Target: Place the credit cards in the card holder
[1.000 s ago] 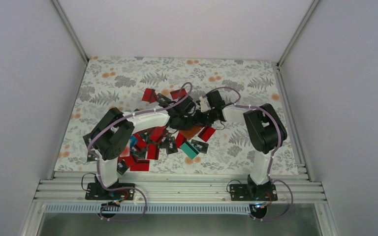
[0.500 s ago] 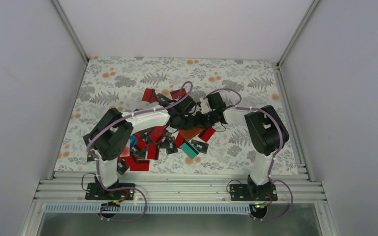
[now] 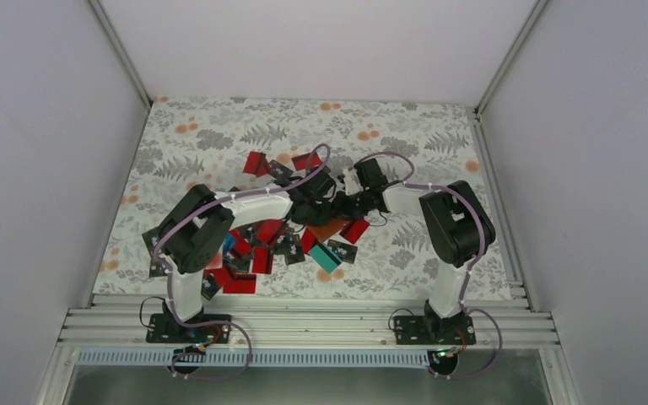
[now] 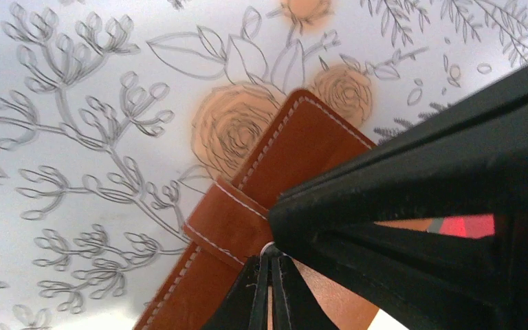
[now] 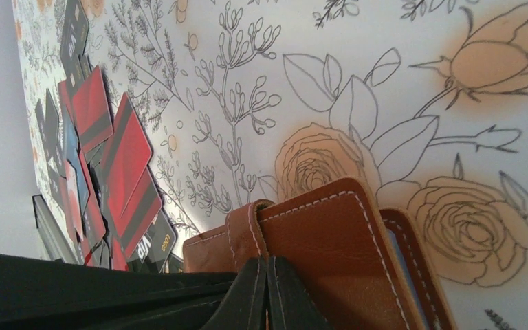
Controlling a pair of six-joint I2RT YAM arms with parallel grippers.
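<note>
Top external: fixed high behind the arm bases, looking down and forward over the whole floral table (image 3: 219,135), from far off.
Left wrist: very close, looking down at the card holder (image 4: 302,148).
Right wrist: very close and low, skimming the table, with the credit cards (image 5: 127,165) at its left.
Shared: both wrist views show the card holder; the top view shows only part of it.

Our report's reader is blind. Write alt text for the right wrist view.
Close up, the shut right gripper meets the edge of a brown stitched card holder on a flower-printed cloth. Red and black cards lie piled at the left.
</note>
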